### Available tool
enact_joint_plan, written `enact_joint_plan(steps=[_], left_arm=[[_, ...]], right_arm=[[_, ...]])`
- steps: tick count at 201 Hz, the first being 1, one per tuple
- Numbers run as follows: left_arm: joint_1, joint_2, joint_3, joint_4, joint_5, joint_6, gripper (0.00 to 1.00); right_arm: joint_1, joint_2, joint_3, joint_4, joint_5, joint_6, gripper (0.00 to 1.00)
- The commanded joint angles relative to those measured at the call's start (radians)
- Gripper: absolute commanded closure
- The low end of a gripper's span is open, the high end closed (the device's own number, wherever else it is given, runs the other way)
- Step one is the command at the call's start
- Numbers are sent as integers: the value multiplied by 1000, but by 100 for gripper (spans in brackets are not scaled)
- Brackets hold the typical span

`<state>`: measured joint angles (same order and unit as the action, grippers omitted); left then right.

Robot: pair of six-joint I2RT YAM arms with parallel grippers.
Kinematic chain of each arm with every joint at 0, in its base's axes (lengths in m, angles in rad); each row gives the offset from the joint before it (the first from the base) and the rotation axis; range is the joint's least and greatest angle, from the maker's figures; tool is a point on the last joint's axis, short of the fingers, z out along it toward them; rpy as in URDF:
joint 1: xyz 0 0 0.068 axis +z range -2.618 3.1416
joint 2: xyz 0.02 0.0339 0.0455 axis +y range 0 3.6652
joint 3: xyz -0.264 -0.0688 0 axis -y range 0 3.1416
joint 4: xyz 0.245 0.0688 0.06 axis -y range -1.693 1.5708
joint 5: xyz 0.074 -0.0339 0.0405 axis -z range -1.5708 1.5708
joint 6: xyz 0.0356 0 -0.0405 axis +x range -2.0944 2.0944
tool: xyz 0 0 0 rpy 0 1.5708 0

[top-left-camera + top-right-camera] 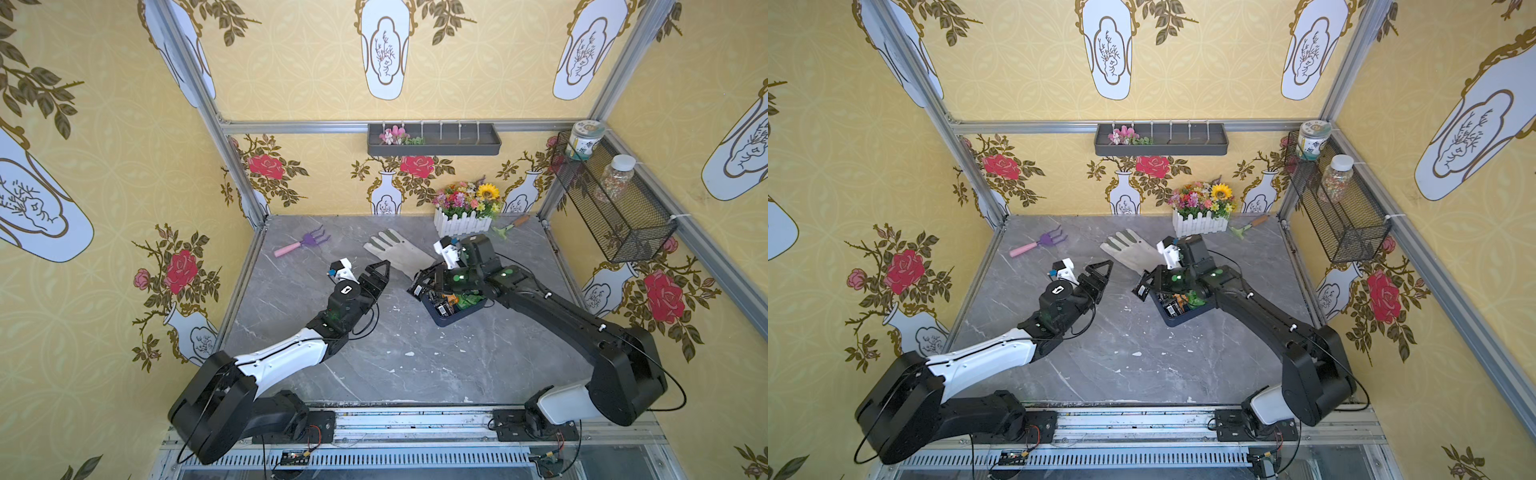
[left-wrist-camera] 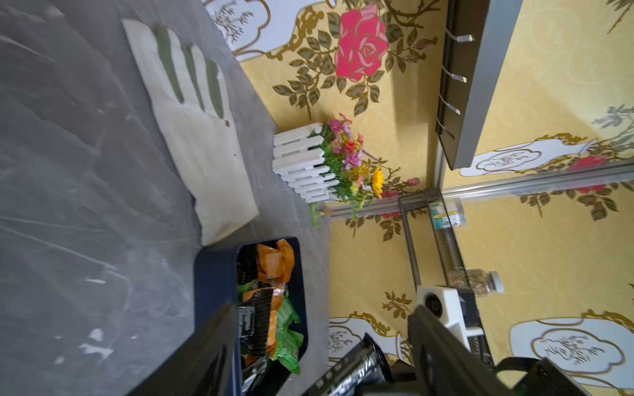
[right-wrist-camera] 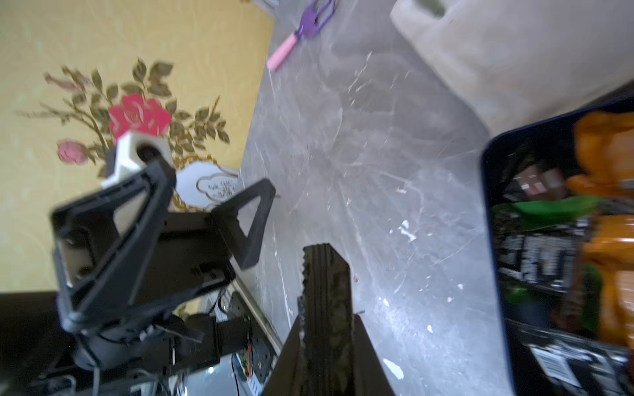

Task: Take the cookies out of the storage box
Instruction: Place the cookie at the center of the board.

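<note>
Nearest, my two arms reach forward from their bases over a grey marble-look tabletop [image 1: 374, 361]. My left claw [image 3: 216, 178] hangs above bare table, left of centre, with its jaws spread wide and nothing between them. My right claw [image 3: 326, 319] is pinched narrow on a black foil packet [image 3: 326, 267] with a zigzag crimped end. It holds the packet at the left edge of the storage box [image 2: 214, 274], a shallow navy-blue tray with rounded corners. The tray sits on the table right of centre, under my right wrist, just beside the cuff of a pale cloth gardening glove [image 1: 399, 249]. I cannot tell whether they touch.

Inside it the cookies [image 2: 267, 301] lie in a loose heap. They are small crumpled foil packets in orange, bright green and black with white print, overlapping at all angles. I judge them very light, soft-walled and slippery, with brittle contents, so the flat sealed end is the place to pinch, gently. The tray looks light too and may slide.

Farther off are a purple toy rake with a pink handle [image 1: 301, 243] and a white picket-fence planter of artificial flowers [image 1: 461, 224]. On the yellow floral walls hang a dark grey shelf [image 1: 432, 143] and a black wire mesh basket [image 1: 611, 208].
</note>
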<state>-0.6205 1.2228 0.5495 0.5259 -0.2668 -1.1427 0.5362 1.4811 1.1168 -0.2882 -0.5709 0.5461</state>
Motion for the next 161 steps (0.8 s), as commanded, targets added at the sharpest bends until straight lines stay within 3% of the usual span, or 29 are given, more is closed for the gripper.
enact_joint_plan(steps=[1, 15, 36, 104, 161], left_arm=[[122, -71, -43, -274, 93, 70, 15], [229, -127, -82, -333, 192, 64, 16], [277, -221, -120, -431, 184, 85, 16], [298, -457, -194, -661, 88, 23, 17], [298, -473, -217, -666, 100, -19, 19]], right_arm=[[81, 68, 61, -106, -20, -102, 82], [129, 120, 93, -130, -39, -131, 82], [194, 213, 147, -144, -77, -159, 81], [318, 469, 284, -110, -150, -178, 81], [345, 580, 272, -44, -150, -172, 80]])
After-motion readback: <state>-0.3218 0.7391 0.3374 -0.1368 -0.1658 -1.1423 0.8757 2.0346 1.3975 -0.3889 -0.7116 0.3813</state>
